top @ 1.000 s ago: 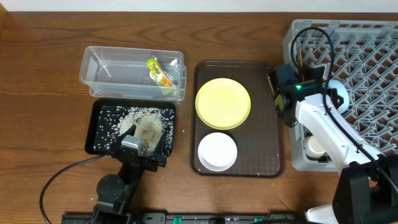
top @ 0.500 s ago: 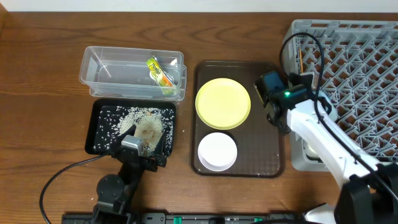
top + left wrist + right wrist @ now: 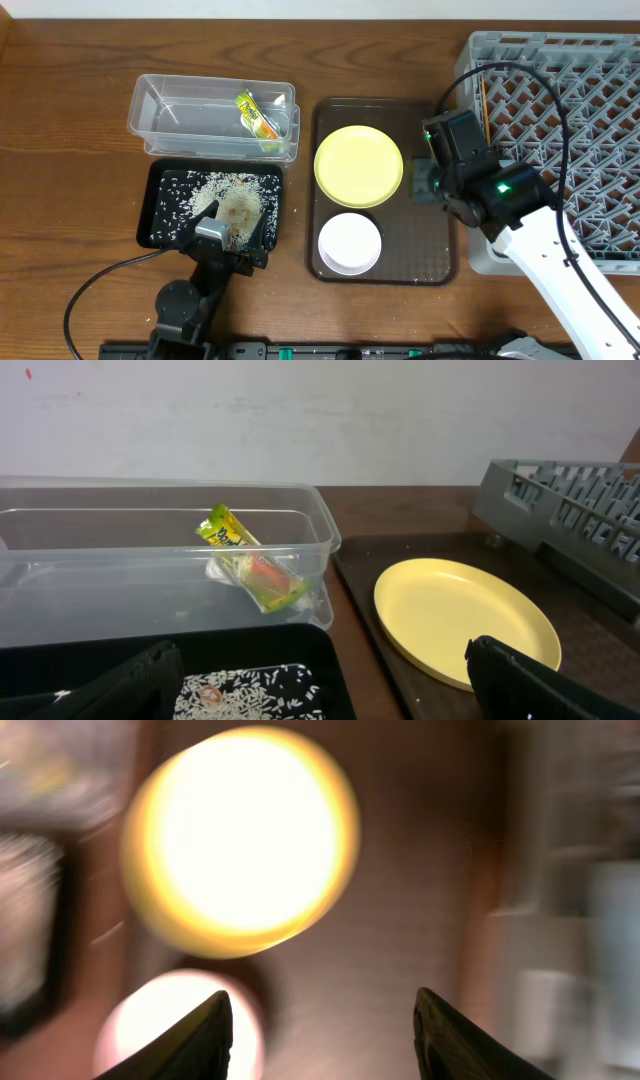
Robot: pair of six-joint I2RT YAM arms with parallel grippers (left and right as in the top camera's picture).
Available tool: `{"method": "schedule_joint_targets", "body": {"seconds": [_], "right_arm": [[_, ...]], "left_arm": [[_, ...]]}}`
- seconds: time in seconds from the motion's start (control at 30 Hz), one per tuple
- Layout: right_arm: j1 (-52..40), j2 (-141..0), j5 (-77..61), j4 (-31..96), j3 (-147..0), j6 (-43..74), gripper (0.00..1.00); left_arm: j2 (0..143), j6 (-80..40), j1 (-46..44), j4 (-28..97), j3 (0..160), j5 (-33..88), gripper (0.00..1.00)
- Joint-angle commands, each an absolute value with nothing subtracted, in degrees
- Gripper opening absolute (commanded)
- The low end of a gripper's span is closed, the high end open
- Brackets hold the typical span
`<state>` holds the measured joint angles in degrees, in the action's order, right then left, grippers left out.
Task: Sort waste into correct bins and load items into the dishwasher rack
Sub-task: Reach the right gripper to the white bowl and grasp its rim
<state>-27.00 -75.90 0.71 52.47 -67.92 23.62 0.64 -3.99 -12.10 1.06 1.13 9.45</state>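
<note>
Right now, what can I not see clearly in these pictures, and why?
1. Right wrist view: motion blur leaves the round yellow plate and the round white bowl as glowing blobs. The bottom edge also cuts the bowl.
2. Overhead view: the white right arm covers the front-left corner of the large grey lattice rack, hiding what stands there.
3. Left wrist view: the bottom edge cuts off most of the shallow black tray.

Tub [image 3: 140,110], rear left: wrapper [image 3: 256,116] inside. Shallow tray [image 3: 146,215], just before the tub: rice [image 3: 215,185] in it. Serving tray [image 3: 430,240], right of both: plate [image 3: 358,165] behind, bowl [image 3: 349,243] before. Rack [image 3: 590,90], far right, beside the serving tray.
</note>
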Motion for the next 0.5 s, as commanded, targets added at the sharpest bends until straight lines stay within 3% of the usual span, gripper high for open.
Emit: {"method": "schedule_joint_targets", "body": {"seconds": [0.0,0.23,0.47], "right_arm": [[-30.0,-77.3,-18.3,53.2,-67.7,21.6,0.56],[-36.8,-83.8,-10.7,54.1,-62.6,31.9,0.53],[-37.8,-91.0,-4.7,51.7,-59.0,37.8,0.48]], "left_arm": [[0.6,-3.0,-11.9,3.0,0.2,10.0,0.92],[0.6,-3.0,-11.9,3.0,0.2,10.0,0.92],[0.6,-3.0,-11.9,3.0,0.2,10.0,0.92]]}}
